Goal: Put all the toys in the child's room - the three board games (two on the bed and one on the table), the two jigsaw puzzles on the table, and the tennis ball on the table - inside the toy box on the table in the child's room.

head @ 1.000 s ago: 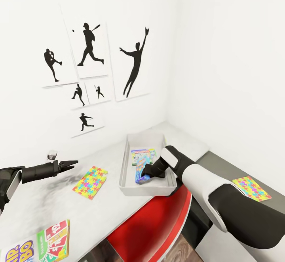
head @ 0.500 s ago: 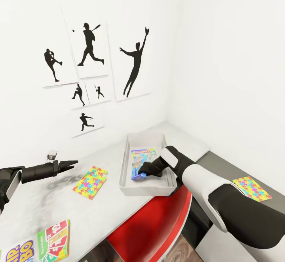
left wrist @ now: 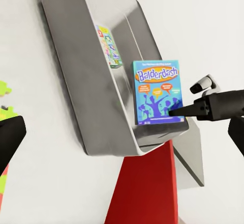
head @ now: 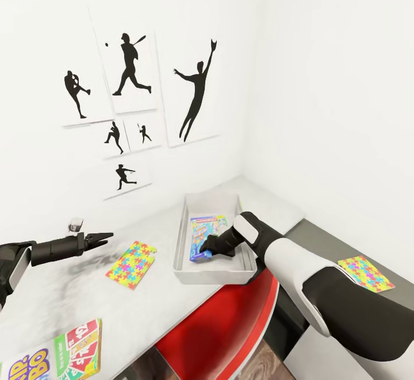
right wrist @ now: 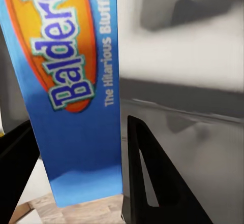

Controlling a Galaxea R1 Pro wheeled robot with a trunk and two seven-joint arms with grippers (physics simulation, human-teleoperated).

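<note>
One blue game [left wrist: 156,93] is gripped by the right tool [head: 208,249] inside the box [head: 181,245].
Left tool [head: 102,237] is held open over the table [head: 86,294].

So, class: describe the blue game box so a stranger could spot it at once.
Find the pale table below the wall of black athlete silhouettes, then the grey toy box on it. Inside, at the right gripper, is the blue Balderdash box. Unlike the paler game beside it, it has an orange title oval and purple figures.
</note>
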